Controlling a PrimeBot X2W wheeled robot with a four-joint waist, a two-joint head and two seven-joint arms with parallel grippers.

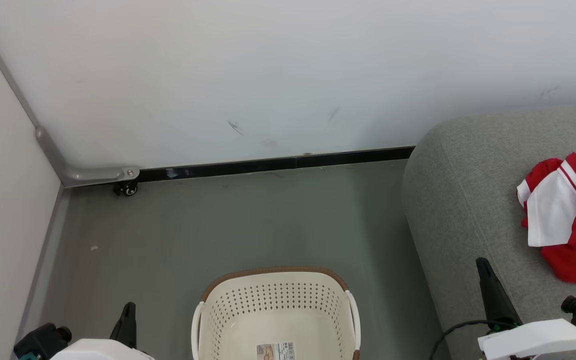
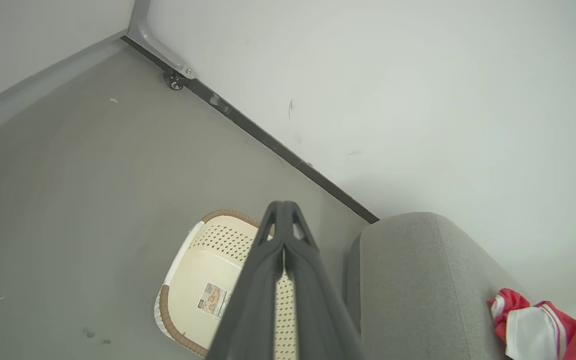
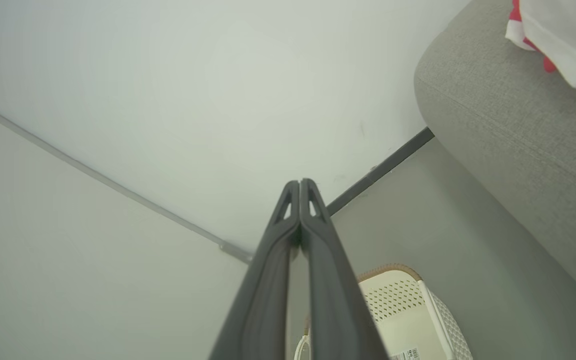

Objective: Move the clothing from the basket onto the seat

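Observation:
The cream basket with its brown rim stands on the floor at the bottom centre, nothing inside but a label sticker on its bottom; it also appears as the basket and the basket. Red and white clothing lies crumpled on the grey seat at the right; the clothing and clothing sit on the seat and seat. My left gripper is shut, left of the basket, holding nothing. My right gripper is shut over the seat's front, near the clothing.
A white wall with a black baseboard runs behind the grey floor. A side partition with a metal bracket and small caster closes the left side. The seat's rounded corner stands close to the basket's right.

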